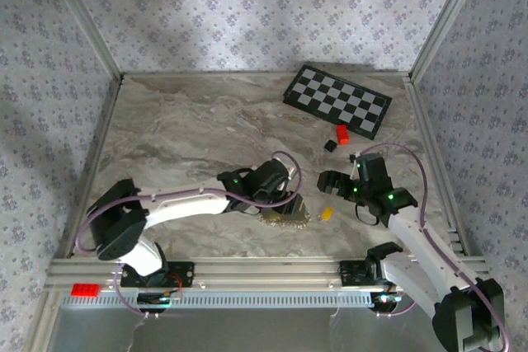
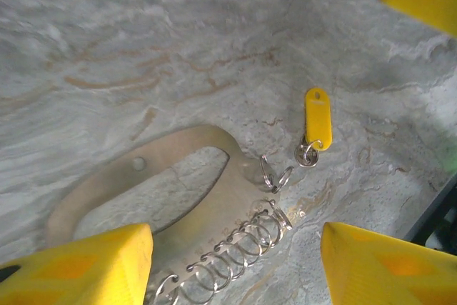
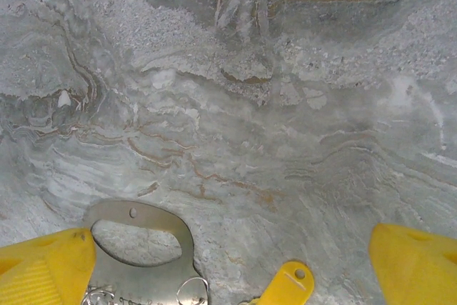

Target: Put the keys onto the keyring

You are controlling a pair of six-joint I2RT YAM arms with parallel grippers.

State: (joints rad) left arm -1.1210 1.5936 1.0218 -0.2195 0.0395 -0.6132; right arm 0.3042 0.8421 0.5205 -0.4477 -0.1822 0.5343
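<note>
Now, the left gripper hangs low over the keyring, a flat silver oval loop lying on the marble table, front and centre. Its yellow fingers are spread wide, gripping nothing. The keyring's small wire rings, a silvery row, lie along the loop's edge. Just beside them sits a yellow key tag with its own little ring. The right gripper hovers near on the right, fingers wide apart too, empty. Farther back: a checkerboard, a red block, a black block.
</note>
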